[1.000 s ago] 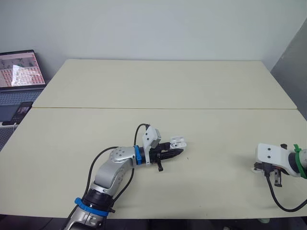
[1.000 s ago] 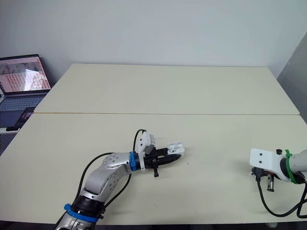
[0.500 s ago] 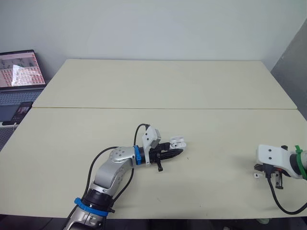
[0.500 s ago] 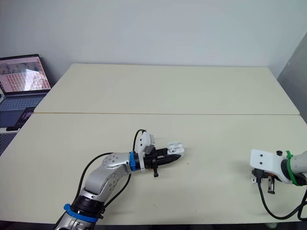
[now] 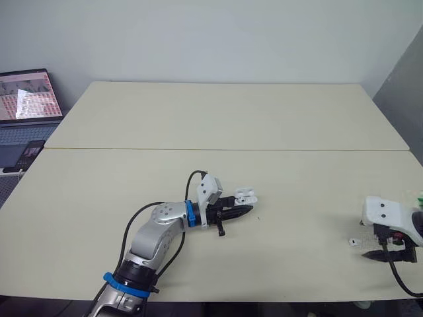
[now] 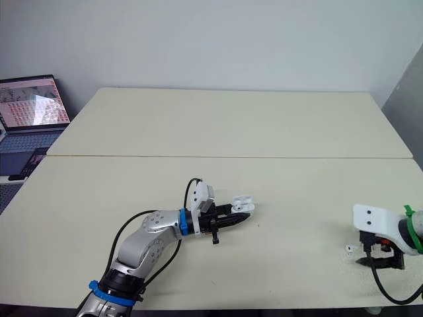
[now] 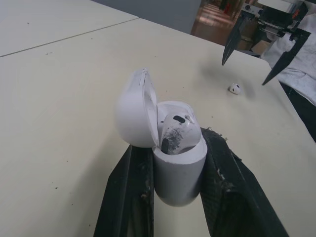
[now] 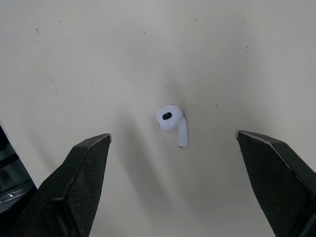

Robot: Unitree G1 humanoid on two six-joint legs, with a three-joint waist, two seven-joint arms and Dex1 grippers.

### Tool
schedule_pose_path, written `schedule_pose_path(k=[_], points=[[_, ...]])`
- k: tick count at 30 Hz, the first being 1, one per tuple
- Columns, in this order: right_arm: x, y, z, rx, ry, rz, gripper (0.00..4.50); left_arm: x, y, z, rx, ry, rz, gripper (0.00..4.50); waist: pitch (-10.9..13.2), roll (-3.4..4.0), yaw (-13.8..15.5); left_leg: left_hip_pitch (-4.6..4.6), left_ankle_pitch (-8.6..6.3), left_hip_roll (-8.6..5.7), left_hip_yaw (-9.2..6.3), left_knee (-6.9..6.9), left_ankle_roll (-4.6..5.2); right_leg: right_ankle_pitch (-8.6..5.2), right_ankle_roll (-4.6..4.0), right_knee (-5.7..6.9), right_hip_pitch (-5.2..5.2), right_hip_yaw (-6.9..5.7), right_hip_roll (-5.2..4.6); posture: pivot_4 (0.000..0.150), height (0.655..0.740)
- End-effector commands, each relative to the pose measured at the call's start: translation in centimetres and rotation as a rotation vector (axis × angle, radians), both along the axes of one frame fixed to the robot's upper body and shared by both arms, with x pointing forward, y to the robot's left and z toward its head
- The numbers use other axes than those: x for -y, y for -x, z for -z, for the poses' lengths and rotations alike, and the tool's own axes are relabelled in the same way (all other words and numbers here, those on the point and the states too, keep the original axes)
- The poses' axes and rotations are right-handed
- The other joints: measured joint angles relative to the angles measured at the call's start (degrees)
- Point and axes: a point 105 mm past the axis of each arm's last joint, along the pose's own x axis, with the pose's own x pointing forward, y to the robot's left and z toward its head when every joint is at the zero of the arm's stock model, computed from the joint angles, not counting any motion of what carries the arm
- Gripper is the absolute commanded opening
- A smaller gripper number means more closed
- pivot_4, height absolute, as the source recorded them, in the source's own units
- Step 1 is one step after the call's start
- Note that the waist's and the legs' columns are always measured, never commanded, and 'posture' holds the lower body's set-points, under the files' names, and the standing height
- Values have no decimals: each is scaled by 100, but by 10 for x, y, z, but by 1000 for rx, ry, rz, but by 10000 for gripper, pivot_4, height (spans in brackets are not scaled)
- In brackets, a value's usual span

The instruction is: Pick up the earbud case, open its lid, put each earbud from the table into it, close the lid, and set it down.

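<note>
Cream table [image 5: 198,119] carries the loose earbud [image 8: 171,120] at near right, the right gripper [image 7: 246,72] hovering above with fingers spread: the second pick appears in hand, requiring descent, pinch and transfer to the open earbud case [image 7: 177,173] pinched by the left gripper [image 5: 246,209] mid-table.

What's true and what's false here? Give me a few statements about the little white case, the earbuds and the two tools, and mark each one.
The left tool holds the earbud case. True.
The case's lid is shut. False: it stands open.
One earbud sits in the case. True.
The right tool grips the second earbud. False: its fingers are open, and that earbud lies untouched on the table between them.
</note>
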Motion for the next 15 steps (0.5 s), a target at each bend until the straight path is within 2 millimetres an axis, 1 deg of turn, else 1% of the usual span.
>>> schedule_pose_path(k=[1, 3, 11, 14, 15], points=[[3, -9, -5, 32, 85, 7, 40514, 3, 1, -9, 46, 17, 12, 8069, 0, 0, -4, 1, 0, 0, 1, 0, 0, 0, 0, 0, 0, 0, 0, 1500, 7400], [3, -10, -3, 27, 102, 9, 40514, 3, 1, -9, 46, 17, 9, 8069, 0, 0, 1, 0, 0, 1, -2, 0, 0, 0, 0, -1, 0, -2, 0, 1500, 7400], [-11, -11, 7, 17, 107, -38, 40514, 1, 2, -9, 45, 15, -3, 8069, 0, 1, 3, -1, 0, 1, -3, 0, 0, 0, 0, -1, -2, -2, -1, 1500, 7400], [-13, -13, 8, 26, 108, -49, 40514, 0, 2, -8, 45, 14, -4, 8069, 0, 0, 4, -2, 0, 1, -2, 0, -1, 0, 0, -1, -2, -2, -1, 1500, 7400], [-13, -13, 8, 29, 109, -49, 36936, 0, 2, -8, 45, 14, -3, 8069, 0, 0, 4, -2, 0, 0, -1, 0, -1, 0, 0, -1, -2, -1, -1, 1500, 7400]])
